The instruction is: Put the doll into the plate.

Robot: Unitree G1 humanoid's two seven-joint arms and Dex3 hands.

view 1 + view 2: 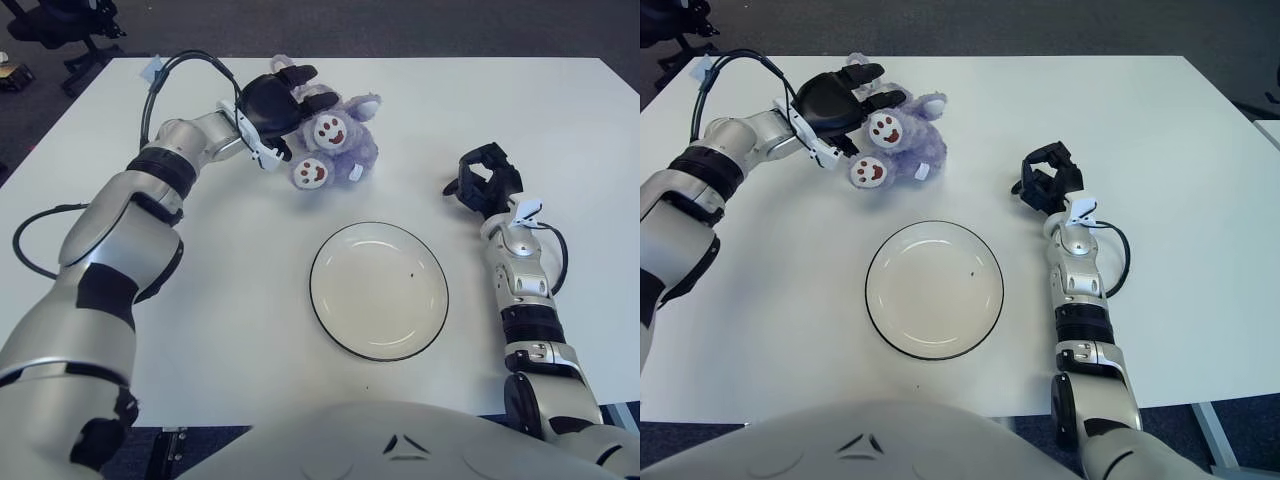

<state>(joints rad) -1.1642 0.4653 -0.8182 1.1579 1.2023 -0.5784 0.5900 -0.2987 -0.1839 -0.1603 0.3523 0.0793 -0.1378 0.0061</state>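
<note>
On the far left of the white table [200, 300] we record our left hand [275, 100], fingers spread over the purple doll [335, 140] and touching its far left side, though we cannot tell whether they grip it. The doll lies on the table, far of the plate [378, 290], which sits near and centre. To the right we log our right hand [485, 180], fingers curled, holding nothing.

One purple doll [338, 140] sits at upper centre. One white plate [378, 290] lies mid-frame. Two robot hands show.
</note>
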